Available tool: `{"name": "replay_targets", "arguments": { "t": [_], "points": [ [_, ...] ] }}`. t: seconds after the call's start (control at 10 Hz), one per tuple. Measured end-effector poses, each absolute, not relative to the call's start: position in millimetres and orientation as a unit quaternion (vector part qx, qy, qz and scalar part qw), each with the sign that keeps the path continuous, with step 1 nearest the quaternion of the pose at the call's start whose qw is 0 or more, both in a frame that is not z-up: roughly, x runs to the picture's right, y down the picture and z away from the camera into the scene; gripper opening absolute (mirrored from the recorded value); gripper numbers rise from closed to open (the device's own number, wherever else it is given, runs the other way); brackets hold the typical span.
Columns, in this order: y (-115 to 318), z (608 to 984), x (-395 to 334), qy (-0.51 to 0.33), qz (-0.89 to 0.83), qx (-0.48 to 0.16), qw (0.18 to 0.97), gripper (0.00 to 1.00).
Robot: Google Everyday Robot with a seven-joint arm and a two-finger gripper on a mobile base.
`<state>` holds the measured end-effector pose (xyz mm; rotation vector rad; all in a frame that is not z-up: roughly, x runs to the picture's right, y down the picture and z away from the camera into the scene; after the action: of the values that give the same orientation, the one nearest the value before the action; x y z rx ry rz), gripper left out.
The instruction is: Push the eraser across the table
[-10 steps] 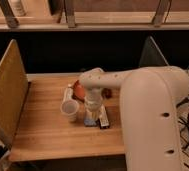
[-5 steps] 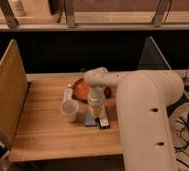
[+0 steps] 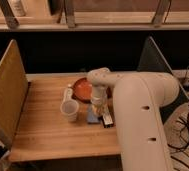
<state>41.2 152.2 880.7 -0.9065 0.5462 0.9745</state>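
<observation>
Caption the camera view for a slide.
Robot tool low over a flat blue block and black-and-white eraser on the light wooden table, beside a white cup.

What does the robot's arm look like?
The arm is creamy white, fat and rounded like a bent tube, with two small dark slots on its side. Its gripper, down at the table beside the cup, looks pale too.
</observation>
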Motion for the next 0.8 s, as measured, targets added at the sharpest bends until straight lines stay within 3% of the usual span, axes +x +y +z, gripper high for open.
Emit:
{"name": "replay_targets", "arguments": {
  "t": [0.4,0.8],
  "points": [
    [120.2,889.8,70.0,0.272,0.448,-0.379,0.763,0.0],
    [122.3,908.7,85.6,0.282,0.456,-0.387,0.75,0.0]
  ]
}}
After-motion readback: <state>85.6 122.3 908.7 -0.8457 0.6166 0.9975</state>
